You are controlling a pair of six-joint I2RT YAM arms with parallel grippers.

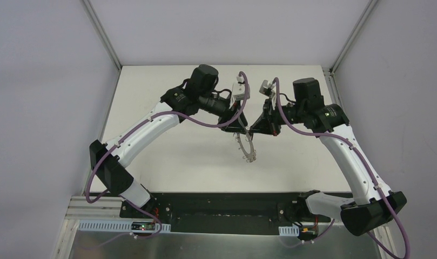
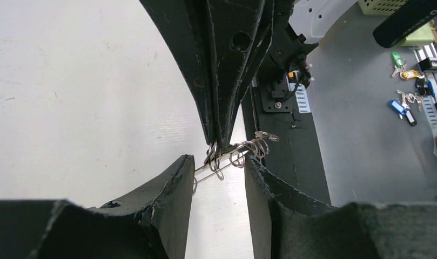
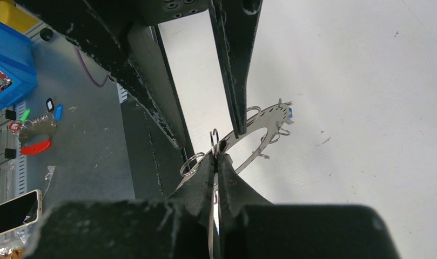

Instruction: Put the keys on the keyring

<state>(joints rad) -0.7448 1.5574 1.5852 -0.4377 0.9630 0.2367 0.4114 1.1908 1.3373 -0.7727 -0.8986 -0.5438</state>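
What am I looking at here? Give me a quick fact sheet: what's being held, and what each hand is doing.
Object held: keyring, flat grey metal with wire loops, tilted over the white table
Right hand: shut on the keyring's edge
Left hand: open, a finger either side of the keyring
Keys: several with green, yellow and blue tags, on the grey surface beyond the white table

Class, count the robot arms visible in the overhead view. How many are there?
2. The left arm reaches in from the lower left, the right arm from the lower right; both meet at the keyring. None seems hidden.
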